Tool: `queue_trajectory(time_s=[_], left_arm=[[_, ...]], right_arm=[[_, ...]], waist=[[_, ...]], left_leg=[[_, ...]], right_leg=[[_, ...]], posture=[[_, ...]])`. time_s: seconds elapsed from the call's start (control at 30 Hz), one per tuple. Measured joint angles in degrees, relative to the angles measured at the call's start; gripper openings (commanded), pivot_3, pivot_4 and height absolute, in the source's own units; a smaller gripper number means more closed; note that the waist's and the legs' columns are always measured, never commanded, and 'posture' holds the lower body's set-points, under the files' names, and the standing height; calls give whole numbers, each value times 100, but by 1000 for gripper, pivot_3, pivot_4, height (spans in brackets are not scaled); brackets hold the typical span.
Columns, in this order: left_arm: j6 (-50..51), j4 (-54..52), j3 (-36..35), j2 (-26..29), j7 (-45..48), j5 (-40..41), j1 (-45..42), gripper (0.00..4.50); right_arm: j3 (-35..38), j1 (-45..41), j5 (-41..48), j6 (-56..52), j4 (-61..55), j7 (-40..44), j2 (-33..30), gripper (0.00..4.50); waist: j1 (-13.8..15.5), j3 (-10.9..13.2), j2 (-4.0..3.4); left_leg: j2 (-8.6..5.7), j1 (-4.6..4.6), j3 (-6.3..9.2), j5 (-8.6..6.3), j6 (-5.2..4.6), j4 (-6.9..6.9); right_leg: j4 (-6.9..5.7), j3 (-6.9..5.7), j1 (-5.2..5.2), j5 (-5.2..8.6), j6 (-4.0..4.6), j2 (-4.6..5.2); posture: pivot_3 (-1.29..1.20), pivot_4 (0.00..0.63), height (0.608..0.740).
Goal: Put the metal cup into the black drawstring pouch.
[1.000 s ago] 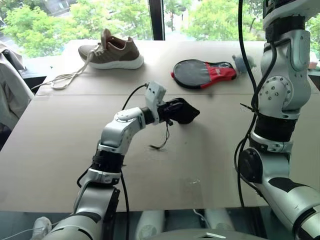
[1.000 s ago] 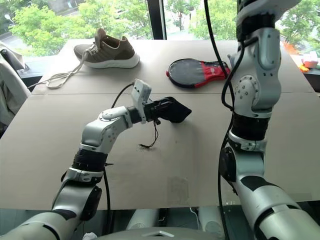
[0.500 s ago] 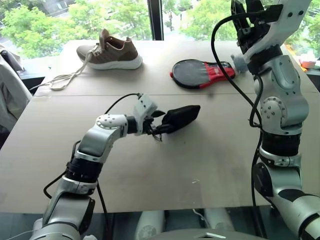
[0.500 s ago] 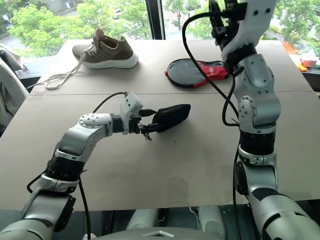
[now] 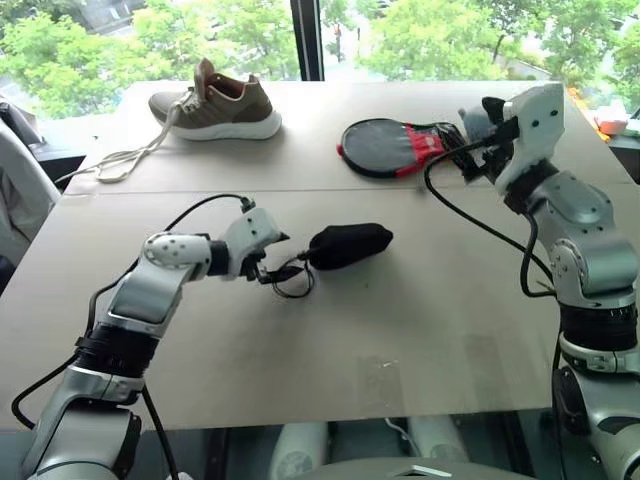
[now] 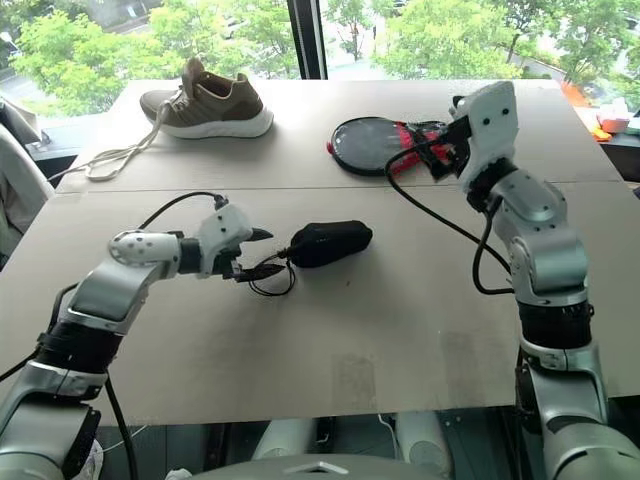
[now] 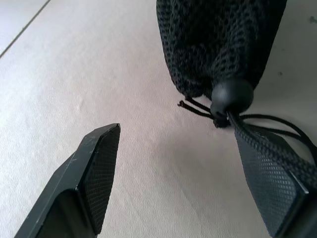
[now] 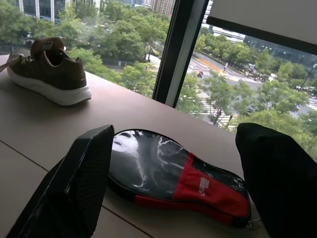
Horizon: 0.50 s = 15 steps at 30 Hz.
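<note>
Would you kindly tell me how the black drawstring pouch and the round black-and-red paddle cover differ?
The black drawstring pouch is plain mesh fabric, bulging and cinched shut; the round black-and-red paddle cover is glossy, flat and two-coloured. The pouch lies mid-table, the cover towards the far edge. Both rest on the table.

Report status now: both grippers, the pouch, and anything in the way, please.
Left gripper open, beside the black drawstring pouch, cord across one finger. Right gripper open, empty, facing the paddle cover. Pouch cinched shut on table.
</note>
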State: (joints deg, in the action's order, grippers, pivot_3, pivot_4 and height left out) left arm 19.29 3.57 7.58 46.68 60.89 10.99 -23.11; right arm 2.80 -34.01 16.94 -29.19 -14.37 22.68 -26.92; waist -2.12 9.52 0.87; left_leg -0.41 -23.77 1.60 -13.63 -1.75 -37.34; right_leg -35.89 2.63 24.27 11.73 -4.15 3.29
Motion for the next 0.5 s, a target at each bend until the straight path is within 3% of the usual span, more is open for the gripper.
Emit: queue_trajectory(time_s=[0.3,0.5], left_arm=[[-120,229,-479,109,33,152,495,3757],[-562,254,-1369,-338,-579,451,1294,3757]], right_arm=[[18,1060,457,-452,-917,694,-482,3979],[360,2772,843,-226,-1621,1297,-726,3979]], waist=[[22,-2,3],[8,-6,7]], left_leg=[[9,3,7,0,0,-6],[31,11,5,-1,0,-6]], right_leg=[[0,-6,-6,0,0,0],[0,-5,-13,1,0,0]], posture=[[0,150,740],[0,150,740]])
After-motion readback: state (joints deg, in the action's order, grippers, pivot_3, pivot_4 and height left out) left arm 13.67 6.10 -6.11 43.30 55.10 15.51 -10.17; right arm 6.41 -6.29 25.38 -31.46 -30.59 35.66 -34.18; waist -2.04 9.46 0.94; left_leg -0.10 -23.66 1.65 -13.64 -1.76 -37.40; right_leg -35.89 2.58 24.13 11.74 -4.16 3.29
